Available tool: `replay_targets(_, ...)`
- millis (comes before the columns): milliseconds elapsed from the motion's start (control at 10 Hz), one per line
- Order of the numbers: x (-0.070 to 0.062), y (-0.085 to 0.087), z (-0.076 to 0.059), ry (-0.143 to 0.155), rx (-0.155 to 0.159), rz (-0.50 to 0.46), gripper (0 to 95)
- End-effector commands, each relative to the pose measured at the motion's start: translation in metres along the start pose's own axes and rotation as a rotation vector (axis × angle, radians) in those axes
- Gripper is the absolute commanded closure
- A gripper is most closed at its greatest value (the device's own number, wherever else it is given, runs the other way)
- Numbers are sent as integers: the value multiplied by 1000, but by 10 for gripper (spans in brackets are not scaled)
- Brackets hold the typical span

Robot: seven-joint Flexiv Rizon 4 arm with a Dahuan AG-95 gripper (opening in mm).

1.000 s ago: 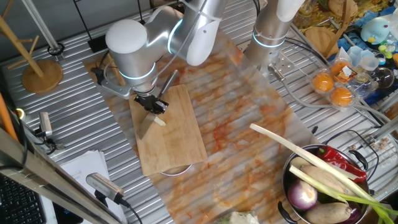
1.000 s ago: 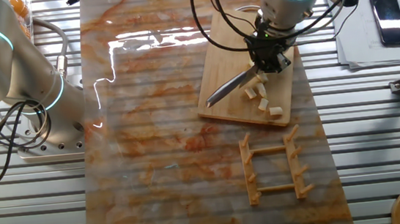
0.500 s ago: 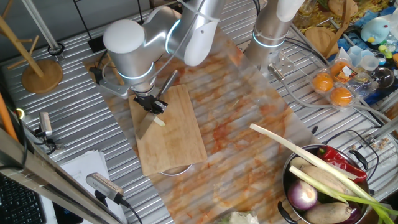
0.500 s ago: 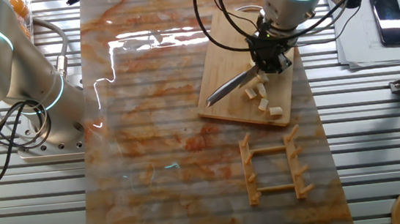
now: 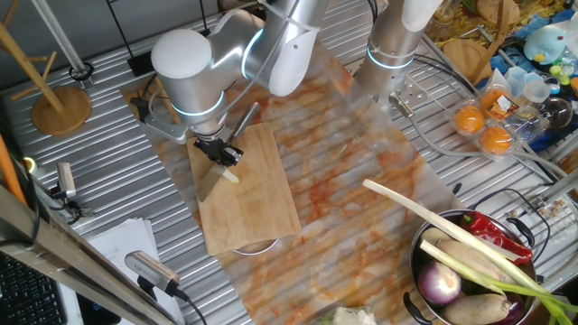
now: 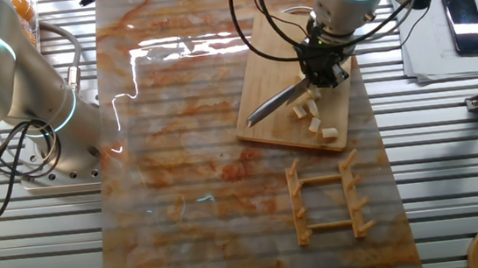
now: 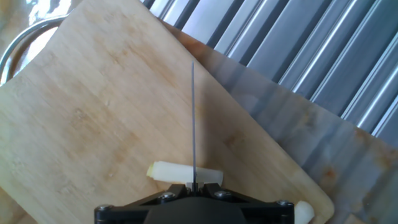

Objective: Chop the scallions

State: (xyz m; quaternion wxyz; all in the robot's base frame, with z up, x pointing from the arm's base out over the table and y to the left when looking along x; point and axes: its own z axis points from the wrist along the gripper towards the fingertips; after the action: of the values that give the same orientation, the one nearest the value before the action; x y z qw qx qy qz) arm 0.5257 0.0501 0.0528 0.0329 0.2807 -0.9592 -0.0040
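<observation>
5 or so short pale pieces of the scallions [image 6: 311, 112] lie on the wooden cutting board [image 6: 282, 77], close to the edge nearest the wooden rack [image 6: 326, 199]. 1 longer piece shows in the hand view, lying across the board right under the knife [image 7: 193, 118]. The thin blade stands on its edge and crosses that piece near its middle. 1 more small piece peeks in at the bottom right corner of that view.

The gripper [image 6: 320, 66] is closed on the knife blade next to the handle and sits low over the board. The blade sticks out from it, slanting down toward the board's side edge in the other fixed view.

The board rests on a see-through mat with orange stains [image 5: 361, 181]. Far from the board, a metal bowl [image 5: 424, 242] holds a purple onion [image 5: 439, 285], a red chili [image 5: 495, 230] and a long green onion stalk [image 5: 433, 226] that pokes out over the mat.
</observation>
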Motion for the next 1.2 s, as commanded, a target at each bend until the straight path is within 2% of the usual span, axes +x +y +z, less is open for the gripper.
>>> replay_targets(100,-2,-2,23,23,-15,19,950)
replay_targets(400,-8,-1,25,28,-11,37,950)
replay_targets(700,-13,0,25,17,-4,39,950)
replay_targets(1000,-8,-1,28,8,-1,36,950)
replay_targets(1200,3,-1,31,12,-8,34,950)
